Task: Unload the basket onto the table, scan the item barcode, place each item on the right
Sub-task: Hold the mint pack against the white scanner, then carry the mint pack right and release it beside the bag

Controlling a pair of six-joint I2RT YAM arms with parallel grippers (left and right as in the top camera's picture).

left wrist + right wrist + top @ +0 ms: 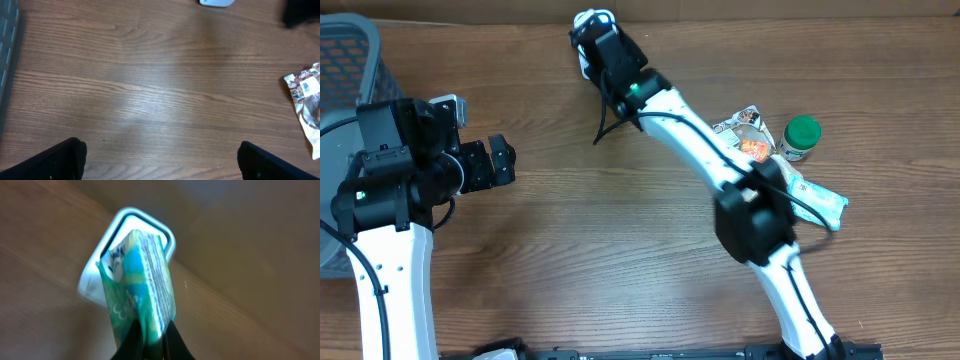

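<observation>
In the right wrist view, my right gripper [152, 341] is shut on a green and blue packet [141, 287], pinching its lower edge. The packet stands on end directly in front of a white scanner [105, 250] with a dark window rim. Seen from overhead, the right gripper [596, 42] is at the table's far edge, over the white scanner [587, 18], and hides the packet. No barcode can be read on the packet. My left gripper [506, 163] hangs open above bare wood, its two black fingers [56, 161] far apart with nothing between them.
A grey mesh basket [345, 60] stands at the far left. On the right side lie a printed snack packet [744, 130], a green-lidded jar [801, 138] and a teal packet [820, 200]. The right arm crosses the table diagonally.
</observation>
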